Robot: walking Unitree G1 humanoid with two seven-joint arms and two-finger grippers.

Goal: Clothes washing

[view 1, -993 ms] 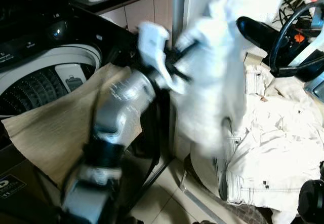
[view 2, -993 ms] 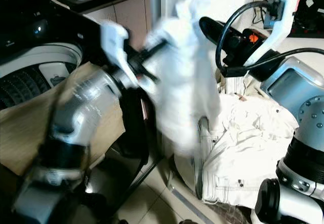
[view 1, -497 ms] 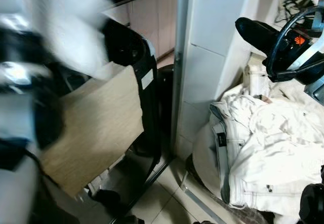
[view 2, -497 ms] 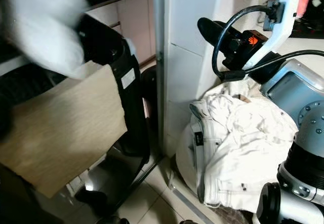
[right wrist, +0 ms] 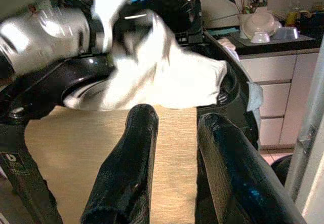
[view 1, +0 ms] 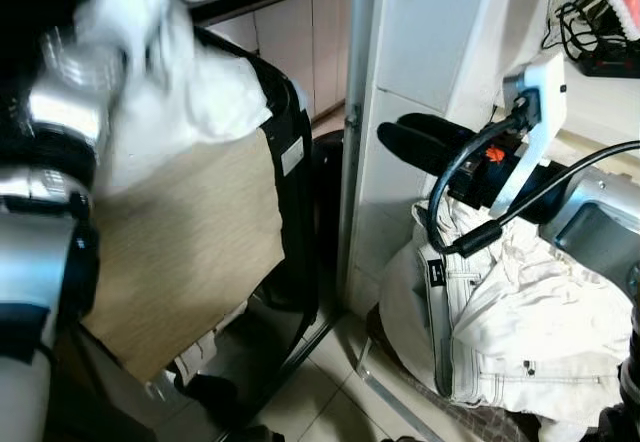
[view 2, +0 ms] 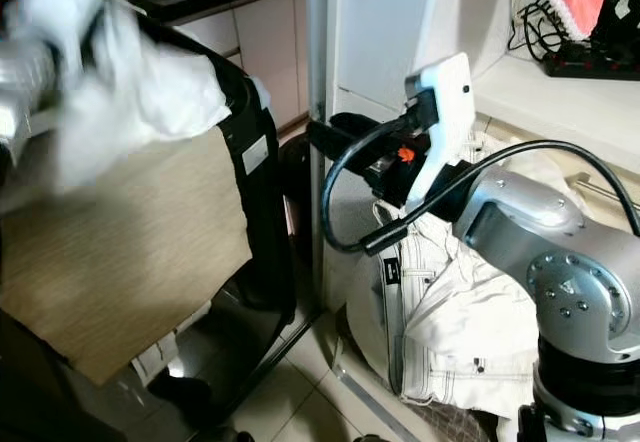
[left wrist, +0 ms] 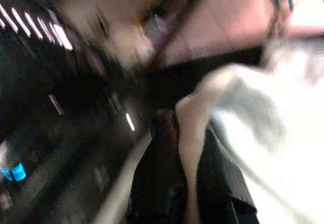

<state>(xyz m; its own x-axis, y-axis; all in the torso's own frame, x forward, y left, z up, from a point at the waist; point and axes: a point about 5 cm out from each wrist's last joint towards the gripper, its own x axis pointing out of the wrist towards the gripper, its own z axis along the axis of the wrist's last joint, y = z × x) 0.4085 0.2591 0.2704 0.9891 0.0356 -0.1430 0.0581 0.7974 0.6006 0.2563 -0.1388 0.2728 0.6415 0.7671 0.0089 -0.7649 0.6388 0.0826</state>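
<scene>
Washer [view 1: 285,152] left – clothes pile [view 1: 520,332] right, pillar [view 1: 400,112] between.

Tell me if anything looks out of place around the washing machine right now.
A beige cloth hangs out over the washing machine's front edge instead of lying inside. White jeans sit heaped on the floor beside the pillar. The left claw holds a white garment above the machine's opening.
</scene>
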